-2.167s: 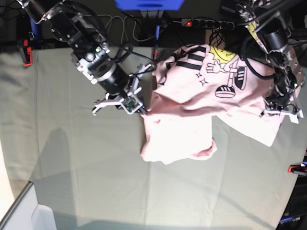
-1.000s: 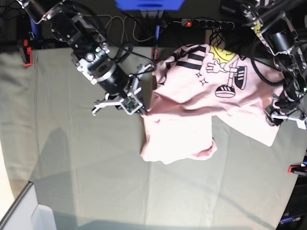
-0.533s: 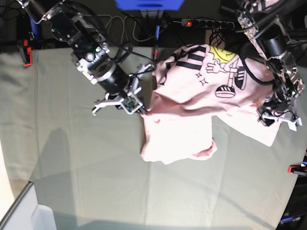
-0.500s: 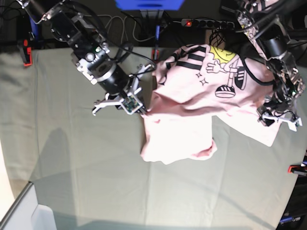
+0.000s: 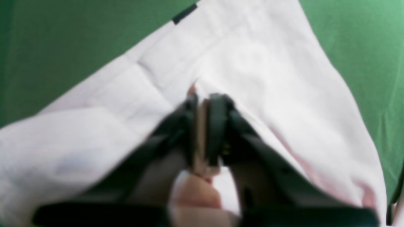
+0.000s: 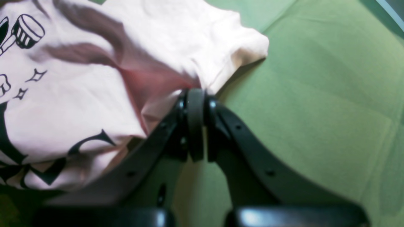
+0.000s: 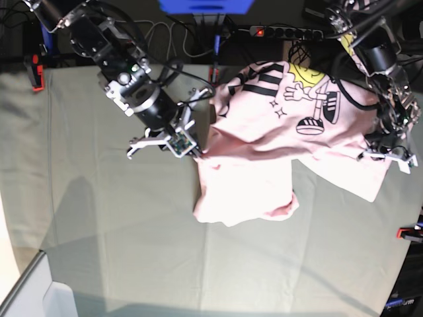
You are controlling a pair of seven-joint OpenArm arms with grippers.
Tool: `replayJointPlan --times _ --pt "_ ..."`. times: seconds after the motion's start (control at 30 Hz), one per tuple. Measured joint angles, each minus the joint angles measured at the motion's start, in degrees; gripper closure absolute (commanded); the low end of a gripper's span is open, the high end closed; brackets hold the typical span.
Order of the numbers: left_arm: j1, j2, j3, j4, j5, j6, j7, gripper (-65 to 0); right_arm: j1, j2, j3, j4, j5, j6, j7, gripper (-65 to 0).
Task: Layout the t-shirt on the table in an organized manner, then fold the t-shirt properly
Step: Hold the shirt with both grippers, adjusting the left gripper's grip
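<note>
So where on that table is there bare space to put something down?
The grey-green cloth-covered table lies bare left of and below the crumpled pale pink printed t-shirt. The upper right is crowded: shirt, plus the left arm's fingers closing on its edge.

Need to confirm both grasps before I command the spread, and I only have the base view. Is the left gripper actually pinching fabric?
Observer: Not quite yet. In the left wrist view the left gripper is still closing on a fold of the t-shirt between its fingertips.
Operator: And the right one?
Observer: The right gripper is shut, and pink fabric bunches into its tips at the shirt's edge.
Operator: Anything under that right grasp point?
Observer: Just the table; bare green cloth lies right beside the fingers, with the sleeve end lying just past them.
Operator: Print side up at the right grasp?
Observer: Yes, black print and small stars show on the shirt near it.
</note>
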Motion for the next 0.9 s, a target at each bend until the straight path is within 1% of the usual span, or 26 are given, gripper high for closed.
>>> replayJointPlan --times 0.1,0.23,0.3,0.5,0.6,0.67,0.83,0.9 --pt "-0.09 0.26 0.0 0.0 -0.02 0.02 -0.09 -0.4 -0.02 0.0 0.0 0.0 0.0 0.0 -0.02 0.0" --pt "0.79 0.48 0.0 2.29 0.17 -0.04 1.44 -0.3 0.0 0.0 0.0 0.0 0.02 -0.02 0.0 0.0" --pt "2.38 1.11 -0.02 5.99 0.22 -0.13 1.79 -0.3 0.0 0.02 0.0 0.0 0.0 0.0 -0.02 0.0" --pt "7.5 5.18 -0.04 21.94 0.07 -0.44 2.08 -0.3 0.02 0.02 0.0 0.02 0.0 -0.02 0.0 0.0" --pt "9.6 5.9 -0.11 26.51 0.22 -0.35 1.81 -0.3 -0.02 0.02 -0.02 0.02 0.0 0.0 -0.07 0.0" --pt "10.05 5.97 -0.11 27.02 0.2 -0.26 1.79 -0.3 0.02 0.02 0.0 0.02 0.0 0.0 0.0 0.0" --pt "10.08 5.75 -0.13 23.61 0.2 -0.24 2.12 -0.2 0.02 0.02 0.0 0.02 0.0 0.0 -0.02 0.0" --pt "10.4 6.16 -1.73 24.11 0.07 -0.5 2.25 -0.2 -0.02 0.0 0.0 0.15 0.02 0.0 0.0 0.0"
